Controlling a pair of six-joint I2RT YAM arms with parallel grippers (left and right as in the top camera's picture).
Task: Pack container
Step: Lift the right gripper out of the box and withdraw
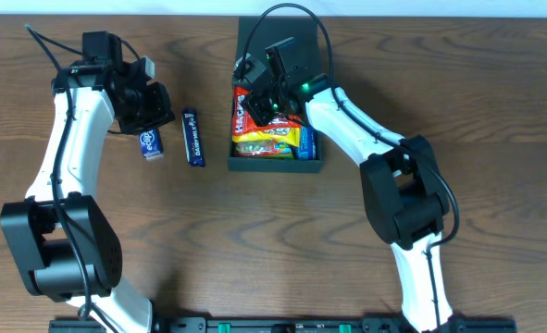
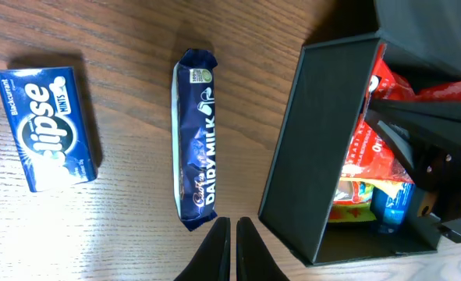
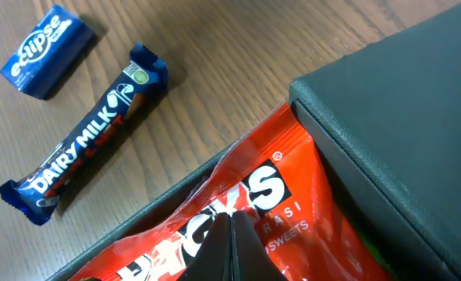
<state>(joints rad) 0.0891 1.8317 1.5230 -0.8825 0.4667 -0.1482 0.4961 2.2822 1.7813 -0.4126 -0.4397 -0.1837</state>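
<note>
The dark green container stands open at the table's middle back, its flap lid raised behind. Inside lie a red snack packet and yellow and blue packets. My right gripper is over the container. In the right wrist view its fingers are shut, tips on the red packet, beside the lid. My left gripper is shut and empty above the table, left of the container wall. Its fingertips hover near the end of a Dairy Milk bar.
A blue Eclipse mints box and the Dairy Milk bar lie on the wooden table left of the container. Both also show in the right wrist view, the mints box and the bar. The mints box appears in the left wrist view.
</note>
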